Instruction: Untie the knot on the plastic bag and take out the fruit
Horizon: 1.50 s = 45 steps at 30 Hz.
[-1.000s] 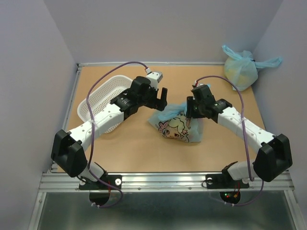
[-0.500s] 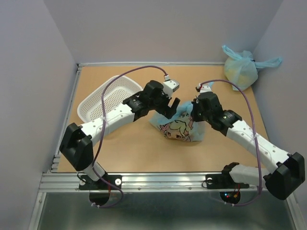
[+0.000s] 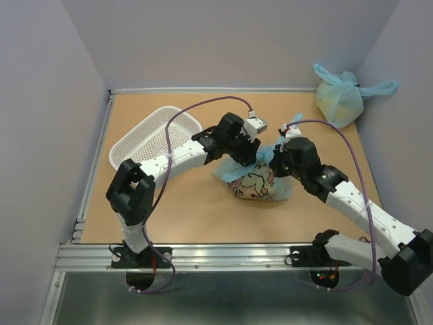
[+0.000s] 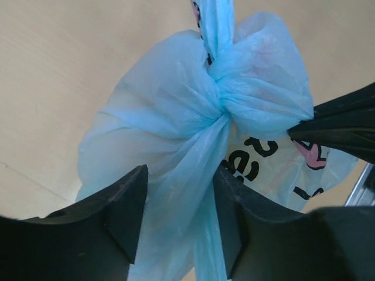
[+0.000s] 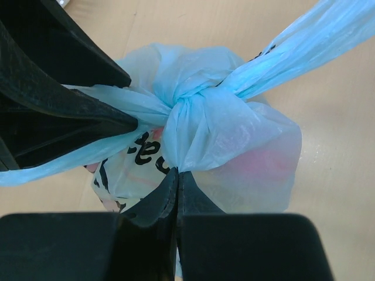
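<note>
Top view: one plastic bag [image 3: 260,188] mid-table, one knot [image 3: 262,155], one plain bag [image 3: 338,100] far right, one basket [image 3: 139,142], my left gripper [image 3: 249,160] and right gripper [image 3: 274,158] newly converged there; left wrist: left jaws narrowing, apart round one handle strip [image 4: 202,175]; right wrist: right jaws, just clamped, pinch the bag beneath the knot, so untying can start; fruit hidden, uncounted.

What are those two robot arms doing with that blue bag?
They are trying to untie it. The right gripper is pinched shut on the plastic bag right beside the knot. The left gripper has its jaws open around one loose handle strip below the knot. The knot is still tied, so nothing has come out.
</note>
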Available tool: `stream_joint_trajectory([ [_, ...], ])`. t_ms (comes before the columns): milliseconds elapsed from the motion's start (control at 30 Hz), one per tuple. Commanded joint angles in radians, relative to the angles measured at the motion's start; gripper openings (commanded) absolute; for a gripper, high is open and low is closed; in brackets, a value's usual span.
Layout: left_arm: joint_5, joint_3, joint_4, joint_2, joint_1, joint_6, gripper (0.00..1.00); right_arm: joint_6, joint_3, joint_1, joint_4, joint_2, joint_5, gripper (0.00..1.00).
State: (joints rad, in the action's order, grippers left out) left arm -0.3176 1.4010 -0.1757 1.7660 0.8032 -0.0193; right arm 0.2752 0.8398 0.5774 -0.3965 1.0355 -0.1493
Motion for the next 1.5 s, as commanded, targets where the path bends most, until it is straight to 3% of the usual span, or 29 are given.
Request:
stream_joint_trajectory([
  [0, -0.087, 0.059, -0.01, -0.003, 0.008, -0.024, 0.39, -0.007, -0.013, 0.007, 0.076, -0.022, 0.008, 0.0],
  [33, -0.093, 0.056, -0.014, -0.007, 0.008, -0.028, 0.34, -0.001, -0.016, 0.007, 0.076, -0.023, 0.007, 0.0],
  [100, -0.097, 0.044, -0.007, -0.02, 0.008, -0.03, 0.12, 0.015, -0.022, 0.007, 0.079, -0.029, -0.009, 0.01],
  [167, -0.084, 0.035, -0.004, -0.033, 0.005, -0.03, 0.0, 0.025, -0.037, 0.009, 0.077, -0.038, -0.058, 0.0],
  [267, -0.095, 0.012, 0.011, -0.065, -0.036, 0.016, 0.0, 0.071, -0.067, 0.007, 0.074, -0.066, -0.168, 0.0],
  [433, -0.193, -0.095, 0.096, -0.16, -0.252, 0.188, 0.0, 0.163, -0.097, 0.006, 0.022, -0.126, -0.404, 0.0],
  [667, -0.27, -0.288, 0.293, -0.29, -0.484, 0.404, 0.0, 0.32, -0.096, -0.004, -0.065, -0.186, -0.602, 0.0],
  [833, -0.247, -0.339, 0.354, -0.349, -0.526, 0.479, 0.0, 0.311, -0.091, -0.005, -0.082, -0.221, -0.569, 0.0],
  [933, -0.284, -0.339, 0.375, -0.349, -0.48, 0.472, 0.0, 0.155, -0.059, -0.005, -0.064, -0.23, -0.457, 0.0],
  [967, -0.285, -0.327, 0.377, -0.347, -0.431, 0.431, 0.0, 0.043, -0.023, -0.005, -0.05, -0.229, -0.355, 0.04],
  [1000, -0.281, -0.323, 0.377, -0.35, -0.43, 0.402, 0.0, 0.042, -0.001, -0.005, -0.05, -0.221, -0.299, 0.12],
  [1033, -0.264, -0.318, 0.375, -0.35, -0.374, 0.38, 0.0, -0.061, 0.03, -0.004, -0.05, -0.207, -0.192, 0.34],
  [1133, -0.253, -0.307, 0.377, -0.343, -0.323, 0.343, 0.0, -0.174, 0.137, -0.004, -0.077, -0.135, -0.101, 0.69],
  [1300, -0.25, -0.3, 0.381, -0.342, -0.288, 0.344, 0.0, -0.223, 0.214, -0.004, -0.093, -0.016, -0.065, 0.82],
  [1467, -0.242, -0.301, 0.38, -0.369, -0.272, 0.332, 0.0, -0.232, 0.209, -0.004, -0.09, 0.074, -0.145, 0.79],
])
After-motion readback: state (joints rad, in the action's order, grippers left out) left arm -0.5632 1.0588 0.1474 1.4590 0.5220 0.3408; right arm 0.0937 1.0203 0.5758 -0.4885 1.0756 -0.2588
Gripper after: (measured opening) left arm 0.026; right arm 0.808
